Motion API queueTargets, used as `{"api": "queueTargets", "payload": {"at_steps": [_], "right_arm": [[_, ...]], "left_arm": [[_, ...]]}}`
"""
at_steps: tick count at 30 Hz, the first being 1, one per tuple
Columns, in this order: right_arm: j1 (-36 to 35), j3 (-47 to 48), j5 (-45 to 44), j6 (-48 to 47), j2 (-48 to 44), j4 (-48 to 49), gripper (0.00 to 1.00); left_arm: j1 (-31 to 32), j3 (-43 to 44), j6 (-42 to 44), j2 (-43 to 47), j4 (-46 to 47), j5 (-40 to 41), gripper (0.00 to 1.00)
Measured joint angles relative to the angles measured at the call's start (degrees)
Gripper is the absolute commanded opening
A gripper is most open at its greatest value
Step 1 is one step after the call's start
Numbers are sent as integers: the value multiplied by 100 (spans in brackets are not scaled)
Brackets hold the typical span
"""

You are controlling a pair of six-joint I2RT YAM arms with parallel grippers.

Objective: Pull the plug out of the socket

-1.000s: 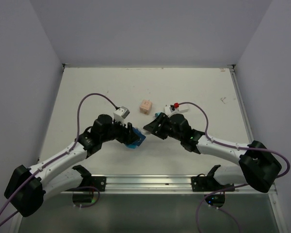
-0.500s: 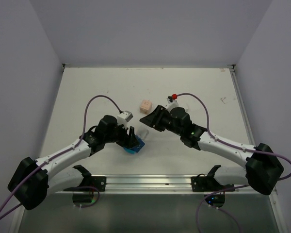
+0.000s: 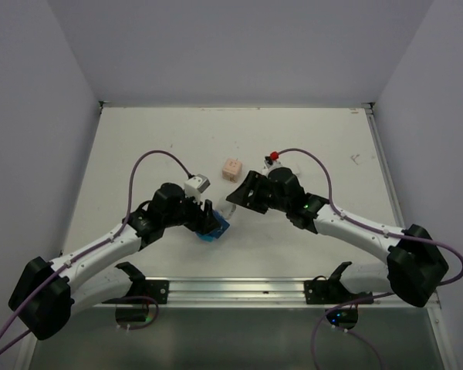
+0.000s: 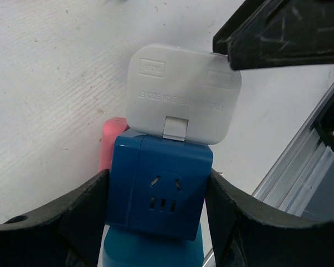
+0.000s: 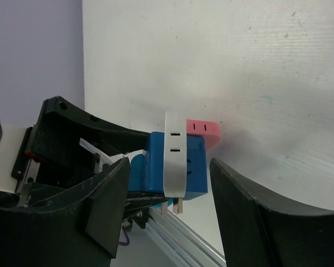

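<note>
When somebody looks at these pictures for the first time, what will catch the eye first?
The bright blue socket cube stands out, clamped in the left gripper at the near middle of the table. A white plug sits against the cube, and the right gripper stands open on either side of it. A small peach cube lies alone farther back.

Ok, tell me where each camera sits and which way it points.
Top external: above and behind the arm bases, looking down on the table; both arms, left hand and right hand show.
Left wrist: on the left arm, looking past the left hand, shut on the blue socket.
Right wrist: on the right arm, facing the left hand; right hand open around the white plug.
Shared: both wrist views show socket and plug.
</note>
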State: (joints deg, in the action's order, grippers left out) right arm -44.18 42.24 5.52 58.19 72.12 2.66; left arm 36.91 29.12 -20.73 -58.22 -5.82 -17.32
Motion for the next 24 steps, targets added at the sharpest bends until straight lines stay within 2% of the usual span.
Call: {"api": "queueTargets", "payload": {"at_steps": [8, 18, 23, 24], "right_arm": [[-4, 407, 553, -109, 629, -50, 62], [-7, 520, 839, -24, 1095, 151, 51], [0, 518, 894, 20, 1182, 219, 37], [9, 509, 892, 28, 1189, 227, 29]], "left_arm": [[0, 33, 101, -72, -92, 20, 0], [4, 66, 105, -70, -103, 66, 0], [4, 66, 105, -48, -107, 114, 0], [4, 66, 105, -35, -107, 131, 0]]}}
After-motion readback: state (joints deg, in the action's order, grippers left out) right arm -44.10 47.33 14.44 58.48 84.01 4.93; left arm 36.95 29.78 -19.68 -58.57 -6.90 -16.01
